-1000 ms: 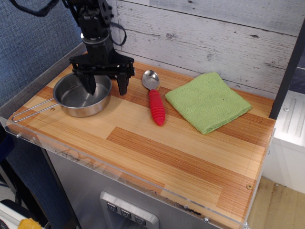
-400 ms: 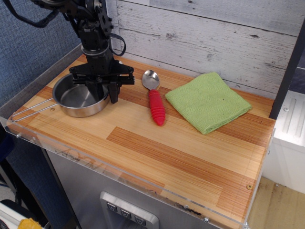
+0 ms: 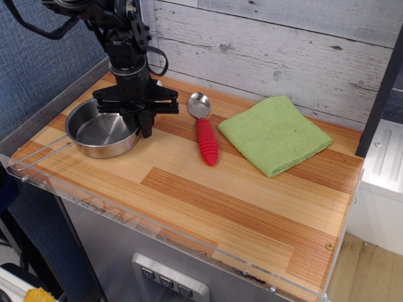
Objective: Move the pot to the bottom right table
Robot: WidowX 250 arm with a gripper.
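Observation:
The pot (image 3: 94, 130), a small shiny steel saucepan with a long wire-loop handle pointing front-left, sits at the far left of the wooden table (image 3: 208, 201). My black gripper (image 3: 143, 126) comes down from above at the pot's right rim. Its fingers are drawn together on that rim, one inside and one outside. The pot looks slightly tilted, its right side raised a little.
A spoon with a red handle (image 3: 205, 139) lies just right of the gripper. A green cloth (image 3: 274, 133) lies at the back right. A clear acrylic rim runs round the tabletop; a plank wall stands behind, a blue wall at the left.
The gripper's fingers have closed from wide open, straddling the pot's right rim, to pinched on it. The pot has shifted a little and its right side has risen slightly.

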